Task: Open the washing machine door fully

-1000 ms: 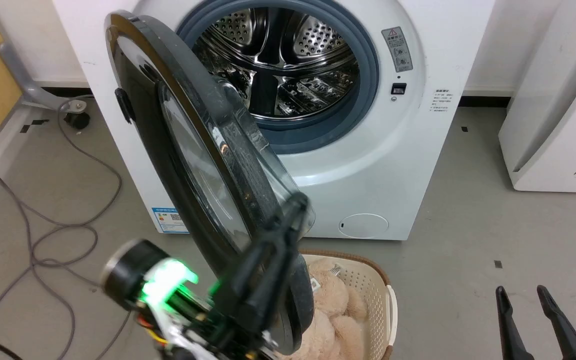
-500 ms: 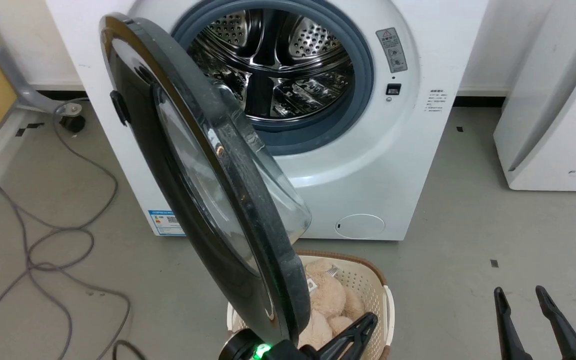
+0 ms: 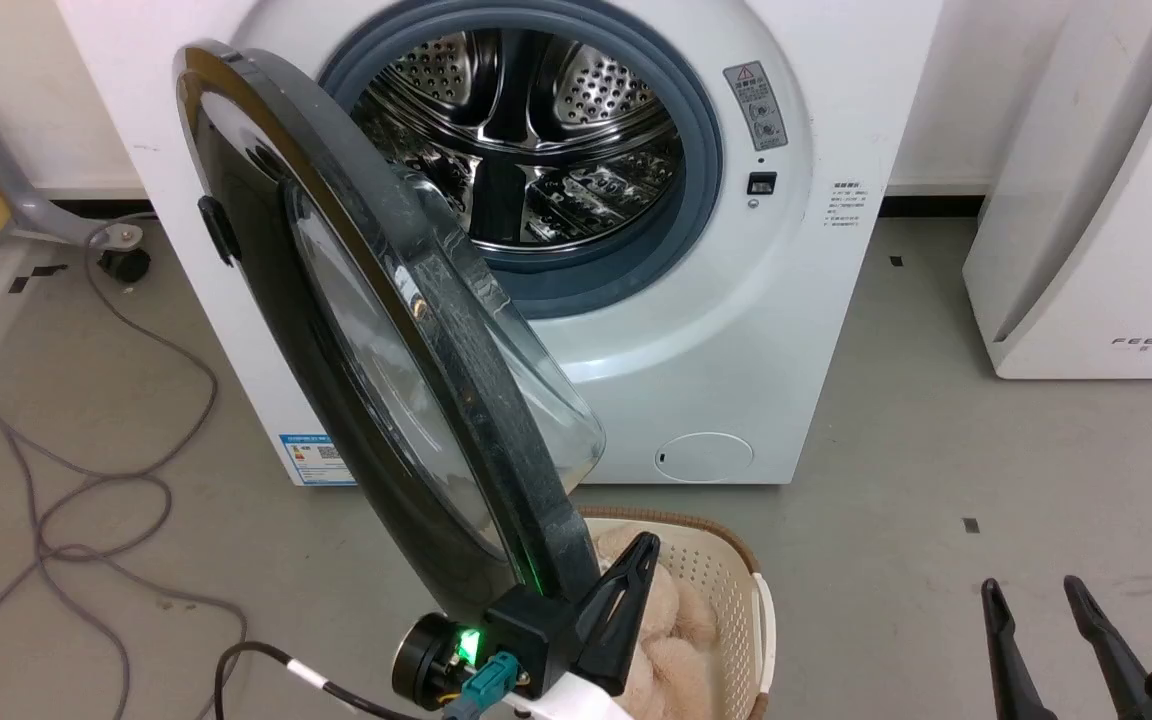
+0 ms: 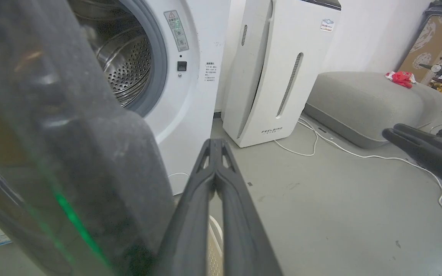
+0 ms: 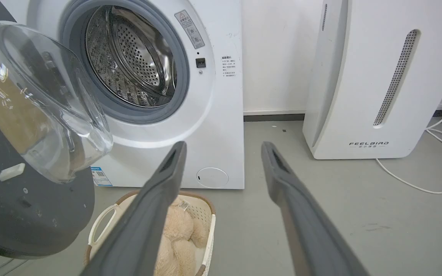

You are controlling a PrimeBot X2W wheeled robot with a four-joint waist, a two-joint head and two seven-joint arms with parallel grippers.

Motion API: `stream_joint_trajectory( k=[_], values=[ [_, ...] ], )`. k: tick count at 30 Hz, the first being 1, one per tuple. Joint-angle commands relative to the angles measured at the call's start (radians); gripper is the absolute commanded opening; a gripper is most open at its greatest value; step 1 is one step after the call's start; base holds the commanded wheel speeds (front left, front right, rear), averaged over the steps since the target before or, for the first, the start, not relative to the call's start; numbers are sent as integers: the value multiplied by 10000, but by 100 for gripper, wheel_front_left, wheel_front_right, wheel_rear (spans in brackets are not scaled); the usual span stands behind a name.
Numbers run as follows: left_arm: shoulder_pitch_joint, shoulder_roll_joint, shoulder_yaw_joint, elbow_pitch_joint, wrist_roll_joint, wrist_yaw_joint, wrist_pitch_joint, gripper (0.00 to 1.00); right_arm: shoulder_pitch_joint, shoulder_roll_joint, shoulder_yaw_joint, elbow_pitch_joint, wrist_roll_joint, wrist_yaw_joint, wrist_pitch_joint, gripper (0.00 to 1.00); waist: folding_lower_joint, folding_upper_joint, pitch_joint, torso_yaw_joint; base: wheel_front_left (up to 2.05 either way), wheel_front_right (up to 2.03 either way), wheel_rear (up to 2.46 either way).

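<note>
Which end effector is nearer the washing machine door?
Left. The left end effector sits beside the bottom rim of the washing machine door; the right end effector is well off to the right.

Hard against our left claw (image 3: pixel 642 556), on its left, the washing machine door (image 3: pixel 376 330) blocks passage. The basket (image 3: pixel 736 600) sits below the claw. To its right we have open floor (image 3: pixel 886 450).

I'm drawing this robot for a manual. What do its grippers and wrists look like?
Both the left gripper and the right gripper have two long, tapering dark grey fingers with slotted tips. The left wrist carries a black housing, a green light, a teal connector and a black cable with a white band.
</note>
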Motion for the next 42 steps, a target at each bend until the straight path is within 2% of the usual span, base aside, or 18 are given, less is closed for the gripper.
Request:
stream_joint_trajectory(
  k=[1,9,16,23,30,31,37,42],
  values=[
    [-93,-25,29,60,-40,100,-78,0,133,45,26,41,4,8,11,100,0,0,-38,8,0,0,0],
    [483,56,271,-5,-161,726,-34,0,239,45,78,116,29,8,11,100,0,0,-261,180,0,0,0],
    [1259,328,380,-672,-184,1177,174,0,405,45,54,190,116,8,-27,100,0,0,-324,735,0,0,0],
    [1981,470,598,-1402,-304,1630,183,0,468,45,-27,217,159,8,-73,100,0,0,-321,1784,0,0,0],
    [2230,629,980,-1752,-306,2031,50,0,409,45,-105,225,215,8,-139,100,0,0,-158,3298,0,0,0],
    [2230,629,980,-1752,-306,2031,50,0,409,45,-105,225,215,8,-139,100,0,0,-158,3298,0,0,0],
    [2087,787,1650,-1760,-585,2211,-164,0,217,45,-152,318,287,8,-248,100,0,0,45,4273,0,0,0],
    [1803,1060,2557,-1371,-1038,2230,-503,0,29,45,9,465,215,8,-282,100,0,0,132,4565,0,0,0]
  ],
)
